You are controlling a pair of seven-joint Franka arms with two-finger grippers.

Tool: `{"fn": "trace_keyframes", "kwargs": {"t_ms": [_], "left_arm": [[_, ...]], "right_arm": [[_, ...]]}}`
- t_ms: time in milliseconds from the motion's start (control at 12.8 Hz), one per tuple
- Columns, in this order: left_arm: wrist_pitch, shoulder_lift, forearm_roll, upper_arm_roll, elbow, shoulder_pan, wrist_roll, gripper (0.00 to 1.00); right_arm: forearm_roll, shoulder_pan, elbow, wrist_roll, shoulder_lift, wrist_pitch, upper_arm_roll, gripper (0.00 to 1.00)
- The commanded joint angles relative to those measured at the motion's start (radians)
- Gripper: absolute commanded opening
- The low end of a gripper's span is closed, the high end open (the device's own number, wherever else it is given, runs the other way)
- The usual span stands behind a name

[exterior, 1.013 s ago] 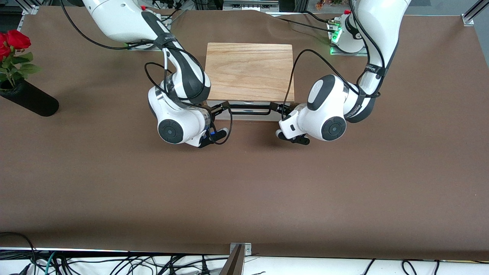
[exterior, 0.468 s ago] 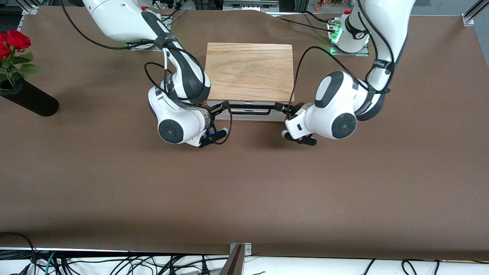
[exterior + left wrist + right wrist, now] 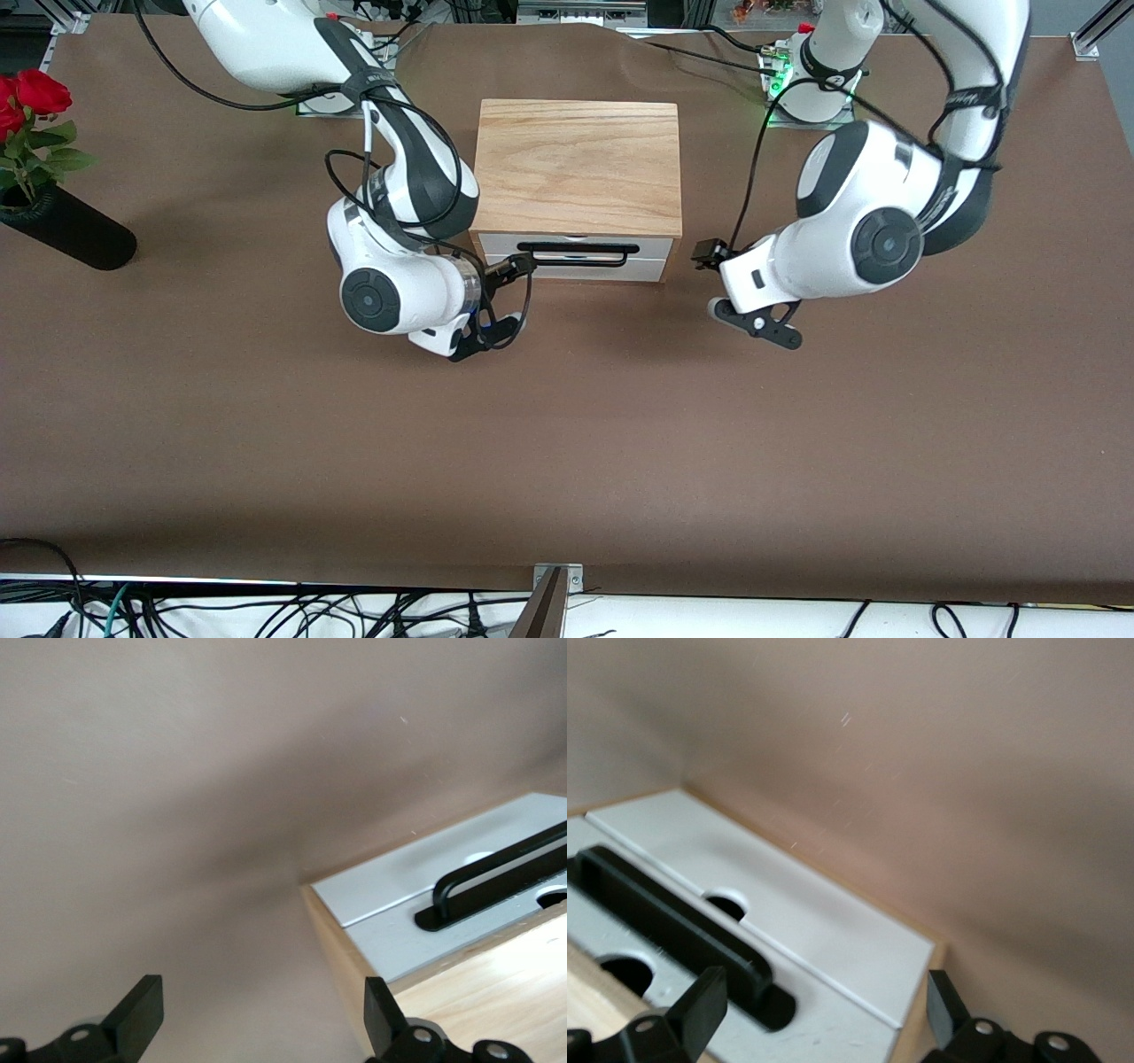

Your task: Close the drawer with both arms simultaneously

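Front view: drawer (image 3: 574, 258) seemingly shut, between both grippers' parted, empty fingers (image 3: 135, 1014).

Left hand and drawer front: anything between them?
Nothing. In the front view only bare brown table separates the open left hand from the drawer. The left wrist view shows the same gap; the right hand sits at the handle's end.

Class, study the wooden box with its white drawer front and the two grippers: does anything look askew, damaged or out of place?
Nothing stands out. The white drawer front with its black bar handle sits flush in the light oak box casing. The open left gripper and open right gripper flank it, neither gripping.
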Motion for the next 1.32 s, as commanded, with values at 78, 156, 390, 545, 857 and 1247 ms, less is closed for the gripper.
{"fn": "trace_keyframes", "kwargs": {"t_ms": [78,156,390,545,857,1247], "left_arm": [[0.005,-0.146,0.045,-0.002,-0.027,0.105,0.024,1.00],[0.002,-0.186,0.056,0.024,-0.035,0.126,0.018,1.00],[-0.063,-0.286,0.134,0.069,-0.062,0.152,0.028,1.00],[-0.067,-0.292,0.171,0.069,-0.071,0.148,0.025,1.00],[-0.075,-0.306,0.176,0.073,-0.076,0.157,0.011,1.00],[-0.087,-0.294,0.167,0.098,-0.036,0.191,0.007,1.00]], "right_arm": [[-0.090,-0.005,0.114,-0.008,0.002,-0.010,-0.087,1.00],[-0.090,-0.011,0.136,-0.010,0.002,-0.010,-0.122,1.00],[-0.091,-0.017,0.162,-0.008,-0.036,-0.033,-0.217,1.00],[-0.091,-0.031,0.162,-0.008,-0.085,-0.073,-0.283,1.00],[-0.125,-0.043,0.157,-0.002,-0.162,-0.104,-0.359,1.00],[-0.326,-0.231,-0.017,-0.002,-0.375,-0.102,-0.206,1.00]]}}
